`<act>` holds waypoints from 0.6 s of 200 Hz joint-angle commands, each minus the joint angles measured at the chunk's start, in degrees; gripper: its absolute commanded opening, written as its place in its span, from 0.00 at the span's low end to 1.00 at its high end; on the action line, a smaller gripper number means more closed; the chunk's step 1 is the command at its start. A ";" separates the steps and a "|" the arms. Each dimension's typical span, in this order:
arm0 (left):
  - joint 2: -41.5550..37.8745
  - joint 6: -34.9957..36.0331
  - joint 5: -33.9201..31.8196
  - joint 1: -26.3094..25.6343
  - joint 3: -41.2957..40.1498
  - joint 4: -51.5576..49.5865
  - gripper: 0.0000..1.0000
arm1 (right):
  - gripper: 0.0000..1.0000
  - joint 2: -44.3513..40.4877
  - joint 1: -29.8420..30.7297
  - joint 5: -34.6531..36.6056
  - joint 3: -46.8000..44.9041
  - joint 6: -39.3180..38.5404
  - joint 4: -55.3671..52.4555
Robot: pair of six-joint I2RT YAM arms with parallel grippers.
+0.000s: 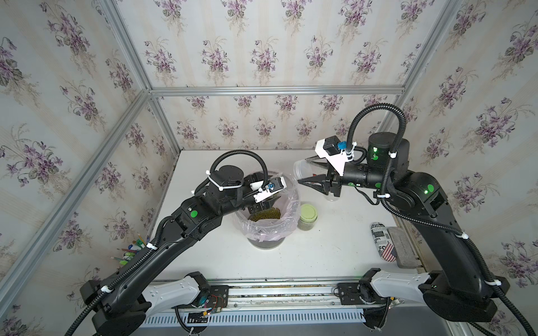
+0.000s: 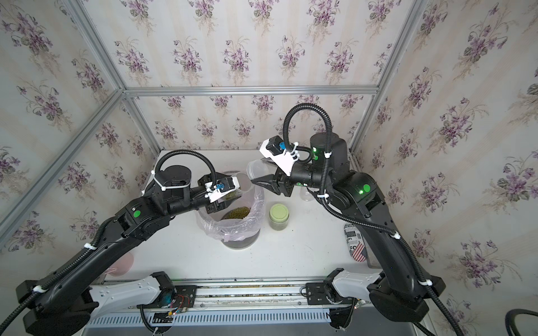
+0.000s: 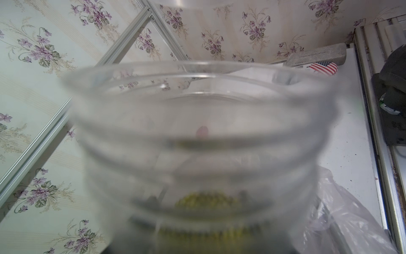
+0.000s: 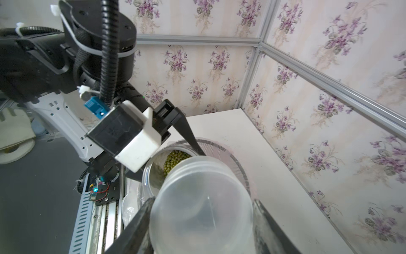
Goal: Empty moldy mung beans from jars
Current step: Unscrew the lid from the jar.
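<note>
Clamps left gripper (image 4: 167,163) fingers (image 4: 192,141) on the sides of the open jar (image 4: 153,176). Holds it tilted right over the bin (image 1: 270,232), long axis running from the fingers out to the right and far. Shows beans (image 4: 176,159) inside, bunched at the low end by the fingers. Mouth seems to face right and far, not down. Shows more beans piled in the bin directly below.

Clamps right gripper (image 1: 302,171) fingers on an empty jar (image 4: 202,198), roughly level, pointing left, just right of the bin's far rim and above the table (image 1: 320,256). Cannot tell which end is its mouth.

Leaves a lidded jar (image 1: 308,216), pale green lid on, greenish fill inside, standing just beside the bin's right side, apart from both grippers.

Puts left gripper nearer the bin. Likely needs only more wrist roll to drop the mouth below the beans.
</note>
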 commanded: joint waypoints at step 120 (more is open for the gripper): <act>-2.24 -0.65 -11.60 -0.01 2.82 2.10 0.40 | 0.38 13.01 -6.47 39.65 14.76 24.81 -12.11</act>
